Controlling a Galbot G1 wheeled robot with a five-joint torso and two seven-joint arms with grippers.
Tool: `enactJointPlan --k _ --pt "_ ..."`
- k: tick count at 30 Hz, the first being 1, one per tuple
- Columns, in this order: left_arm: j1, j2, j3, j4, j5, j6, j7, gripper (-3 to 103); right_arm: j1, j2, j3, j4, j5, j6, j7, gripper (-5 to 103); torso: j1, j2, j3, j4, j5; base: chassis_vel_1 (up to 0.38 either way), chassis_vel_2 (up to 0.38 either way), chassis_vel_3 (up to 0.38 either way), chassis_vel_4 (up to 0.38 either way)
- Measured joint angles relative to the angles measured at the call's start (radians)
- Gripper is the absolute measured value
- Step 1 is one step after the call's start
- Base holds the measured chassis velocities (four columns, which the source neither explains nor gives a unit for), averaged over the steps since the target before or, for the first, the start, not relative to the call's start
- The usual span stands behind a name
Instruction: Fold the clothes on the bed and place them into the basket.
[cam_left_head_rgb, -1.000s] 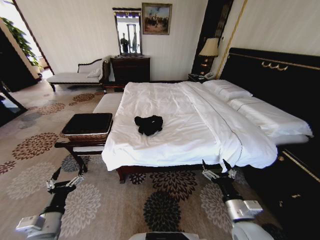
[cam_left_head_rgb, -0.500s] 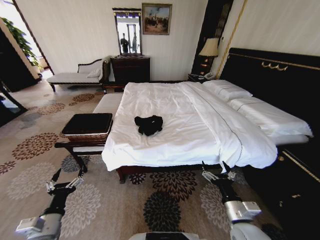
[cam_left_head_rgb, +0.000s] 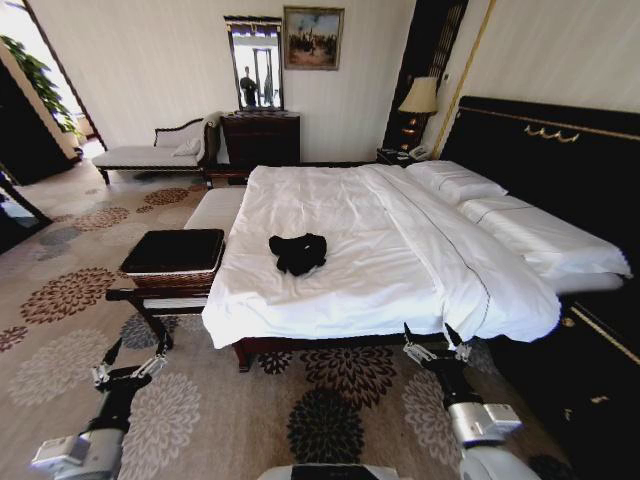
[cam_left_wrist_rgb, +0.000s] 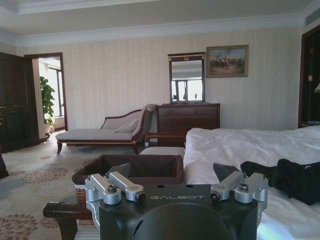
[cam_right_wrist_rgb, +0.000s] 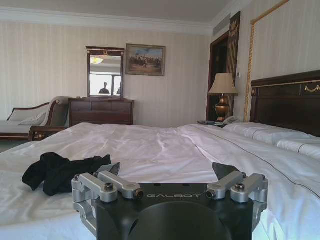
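Observation:
The clothes (cam_left_head_rgb: 297, 252) lie as a crumpled black heap on the white bed (cam_left_head_rgb: 380, 260), near its foot-side left half. The basket (cam_left_head_rgb: 175, 256), brown wicker with a black top, stands on a dark wooden bench beside the bed's left edge. My left gripper (cam_left_head_rgb: 133, 352) hangs open and empty over the carpet, short of the bench. My right gripper (cam_left_head_rgb: 430, 336) is open and empty just before the bed's near edge. The left wrist view has the open left gripper (cam_left_wrist_rgb: 172, 172), the basket (cam_left_wrist_rgb: 135, 169) and the clothes (cam_left_wrist_rgb: 295, 179). The right wrist view has the open right gripper (cam_right_wrist_rgb: 167, 171) and the clothes (cam_right_wrist_rgb: 60, 172).
A long pale bench (cam_left_head_rgb: 215, 207) runs along the bed's left side behind the basket. A chaise longue (cam_left_head_rgb: 150, 150), a dark dresser (cam_left_head_rgb: 260, 138) and a lamp (cam_left_head_rgb: 418, 97) stand by the far wall. The tall black headboard (cam_left_head_rgb: 560, 150) is at the right. Flowered carpet (cam_left_head_rgb: 320, 410) lies between me and the bed.
The whole head view has shifted slightly, with the bed and basket now a little nearer and lower: the camera moved. The clothes and both grippers keep their places.

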Motion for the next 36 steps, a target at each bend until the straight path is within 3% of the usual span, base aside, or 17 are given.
enactJointPlan --k 36 --pt "0.013 -0.012 0.010 0.006 0.012 -0.013 0.003 93 -0.006 0.013 -0.008 -0.005 -0.023 0.024 0.004 100 0.000 0.000 0.000 0.0000 0.0000 -0.085 0.061 0.083 -0.060"
